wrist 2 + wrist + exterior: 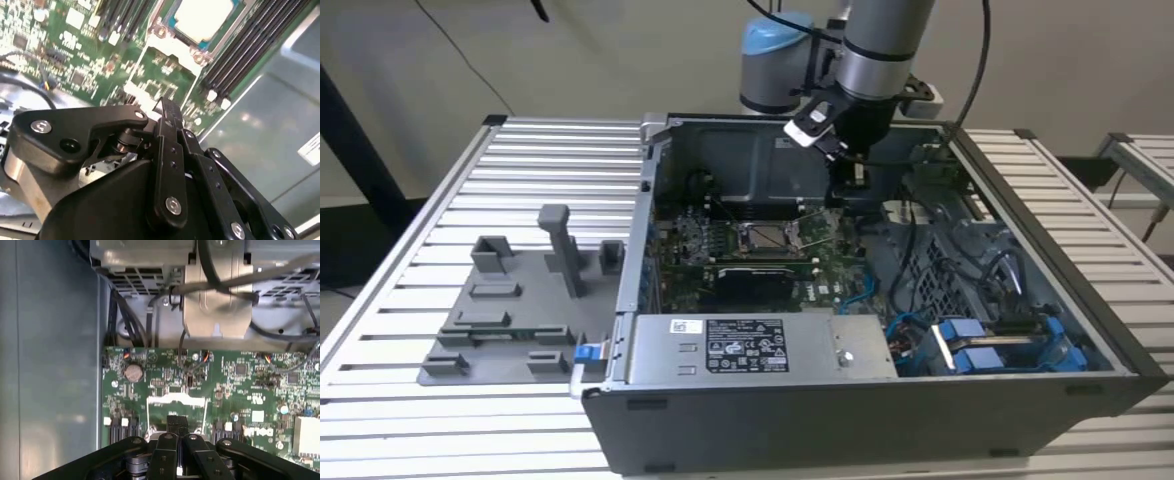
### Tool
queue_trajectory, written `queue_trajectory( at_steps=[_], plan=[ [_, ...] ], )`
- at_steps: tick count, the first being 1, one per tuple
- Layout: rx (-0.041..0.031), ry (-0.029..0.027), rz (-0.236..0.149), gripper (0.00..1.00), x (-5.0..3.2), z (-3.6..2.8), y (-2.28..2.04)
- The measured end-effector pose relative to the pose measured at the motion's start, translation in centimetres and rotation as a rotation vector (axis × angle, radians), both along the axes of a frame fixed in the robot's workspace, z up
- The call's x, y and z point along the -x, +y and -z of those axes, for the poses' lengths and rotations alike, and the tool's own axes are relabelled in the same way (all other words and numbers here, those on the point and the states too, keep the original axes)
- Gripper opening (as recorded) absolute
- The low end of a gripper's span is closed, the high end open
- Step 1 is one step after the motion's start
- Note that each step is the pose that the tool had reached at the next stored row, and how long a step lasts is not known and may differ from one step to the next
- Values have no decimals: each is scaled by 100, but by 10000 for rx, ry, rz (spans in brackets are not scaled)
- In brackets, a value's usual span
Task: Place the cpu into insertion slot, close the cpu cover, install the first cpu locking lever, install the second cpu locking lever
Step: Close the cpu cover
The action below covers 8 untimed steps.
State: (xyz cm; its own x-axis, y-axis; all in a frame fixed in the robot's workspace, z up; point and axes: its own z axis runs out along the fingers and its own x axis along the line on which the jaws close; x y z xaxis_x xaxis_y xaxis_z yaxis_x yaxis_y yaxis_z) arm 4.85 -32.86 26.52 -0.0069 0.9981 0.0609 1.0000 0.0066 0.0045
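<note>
The cpu (202,17), a silvery-beige square, lies in the insertion slot (765,237) on the green board inside the open computer case. The cpu cover (167,55), a thin silver frame with green board showing through its window, stands swung back from the slot; it also appears in the first wrist view (176,400) and as a tilted sliver in the exterior view (817,228). My gripper (851,185) hangs over the cover on the slot's right in the exterior view. Its black fingers are shut together, tips just at the cover's edge in both wrist views (167,107) (176,422), with nothing visible between them.
A grey metal box with a white label (734,345) fills the case's front. Blue connectors and cables (974,350) lie at the exterior view's right. Black memory slots (750,272) run beside the socket. A grey fixture plate (507,310) sits on the slatted table at the exterior view's left.
</note>
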Motion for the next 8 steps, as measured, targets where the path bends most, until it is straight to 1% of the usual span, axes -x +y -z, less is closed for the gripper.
queue_trajectory(
  at_steps=[2,4,8],
  plan=[
    [0,78,-1,11,-69,14,0],
    [1,139,0,11,-129,35,-1],
    [3,225,-1,11,-264,86,-1]
  ],
)
